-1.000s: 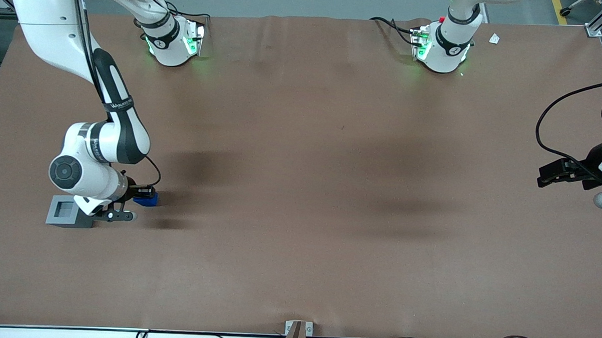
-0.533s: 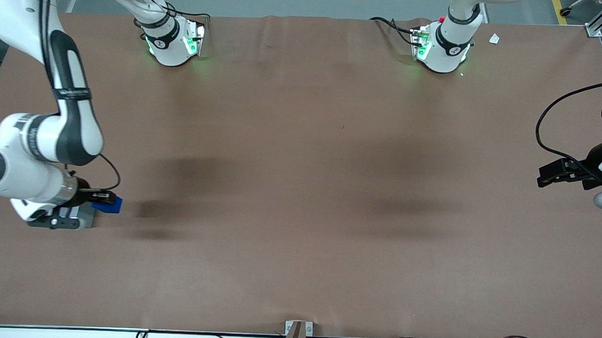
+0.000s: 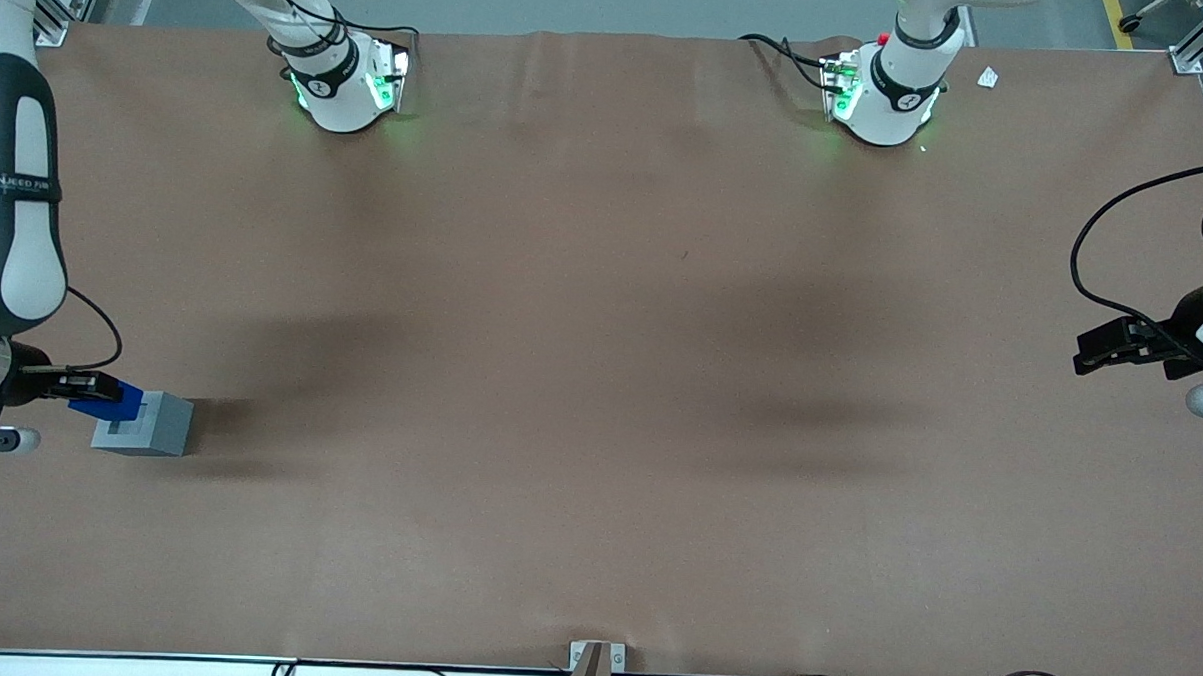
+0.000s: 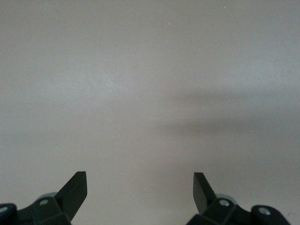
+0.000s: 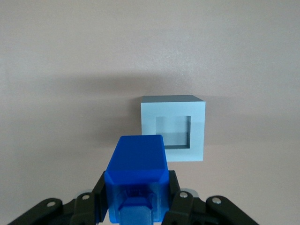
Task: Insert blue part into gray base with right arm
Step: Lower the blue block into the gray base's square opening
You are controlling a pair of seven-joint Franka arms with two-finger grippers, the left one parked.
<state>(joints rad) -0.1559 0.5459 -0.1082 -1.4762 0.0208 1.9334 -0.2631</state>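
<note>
- The right arm [image 3: 9, 247] stood at the working arm's end of the table [image 3: 600, 378], its upper links and part of its wrist cut off by the edge of the front view.
- Its gripper [image 3: 94, 388] hung just beside the gray base [image 3: 148, 427], at that block's corner farther from the front camera, with the fingers [image 5: 180, 201] clenched on the blue part [image 3: 114, 399].
- In the right wrist view the blue part [image 5: 137, 180] stood out from between the dark fingers, its narrower stub in plain sight.
- The blue part overlapped the gray base's rim in the front view; whether they touched could not be told.
- The gray base [image 5: 173, 129] sat on the table with its square recess facing up; the recess showed nothing inside, though the blue part hid the base's far corner.
</note>
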